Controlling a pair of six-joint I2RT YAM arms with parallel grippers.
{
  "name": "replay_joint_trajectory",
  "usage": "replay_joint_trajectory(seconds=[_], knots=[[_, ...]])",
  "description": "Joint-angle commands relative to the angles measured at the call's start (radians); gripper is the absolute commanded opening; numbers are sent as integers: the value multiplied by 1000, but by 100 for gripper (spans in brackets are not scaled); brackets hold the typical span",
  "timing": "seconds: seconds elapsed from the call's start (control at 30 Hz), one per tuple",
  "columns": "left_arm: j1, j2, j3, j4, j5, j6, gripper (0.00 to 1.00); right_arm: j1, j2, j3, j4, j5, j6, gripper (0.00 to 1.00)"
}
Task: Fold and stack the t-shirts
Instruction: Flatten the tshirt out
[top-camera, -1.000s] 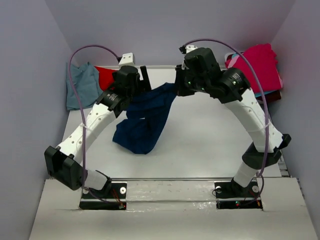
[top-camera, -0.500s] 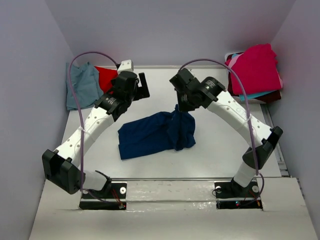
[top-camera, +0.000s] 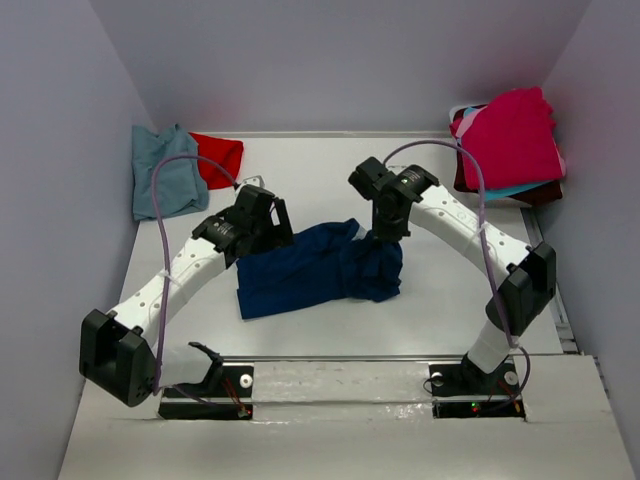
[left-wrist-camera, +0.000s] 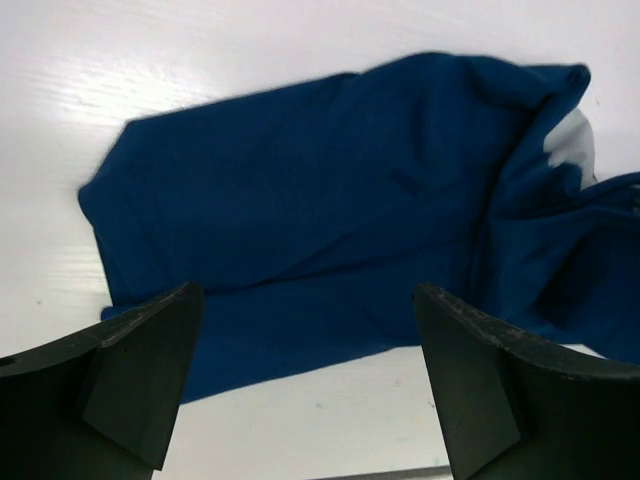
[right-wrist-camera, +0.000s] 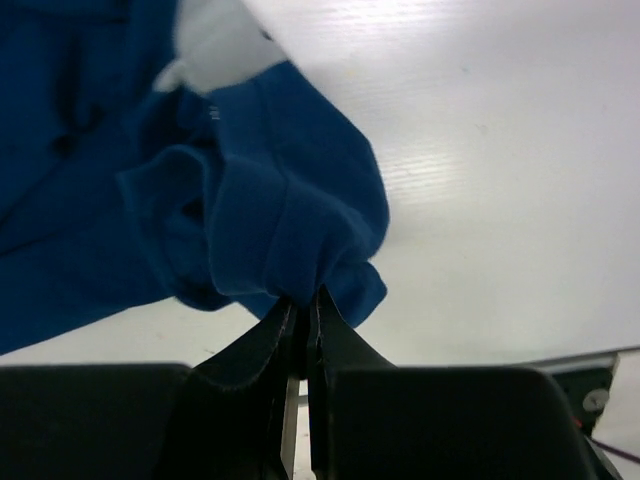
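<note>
The navy t-shirt (top-camera: 300, 275), blue-grey t-shirt (top-camera: 165, 175), red t-shirt (top-camera: 220, 157) and magenta t-shirt (top-camera: 515, 135) contrast with the white table (top-camera: 440, 300).

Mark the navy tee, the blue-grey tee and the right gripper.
navy tee (top-camera: 295, 278), top external view, flat left half of the cloth.
blue-grey tee (top-camera: 165, 178), top external view, middle of the heap.
right gripper (right-wrist-camera: 303, 297), right wrist view, between the fingertips pinching cloth.

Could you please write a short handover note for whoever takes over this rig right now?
Left gripper: open, above the navy t-shirt, at its left end, holding nothing.
Right gripper: shut on its bunched right edge.
The shirt lies mid-table, not folded.
Blue-grey tee and red tee: loose at far left.
Magenta tee tops the far-right pile.
Left: fold navy, then the loose two, and stack.
</note>
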Motion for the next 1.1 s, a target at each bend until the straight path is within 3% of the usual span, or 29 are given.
replay_joint_trajectory(seconds=[0.0,0.27,0.53,0.83,1.07], knots=[[-1,-41,-78,-21,78,-63,97,-85,-94,-92,54,-14,19,7],[-1,-39,-142,-46,108,-101,95,-85,-69,-87,83,-32,6,7],[35,-32,-265,20,214,-133,94,-162,-100,-199,135,-34,9,7],[244,-12,-254,26,223,-21,91,-228,-112,-227,160,-25,-18,7],[277,59,-257,75,277,-3,89,-246,-125,-262,175,-29,-23,7]])
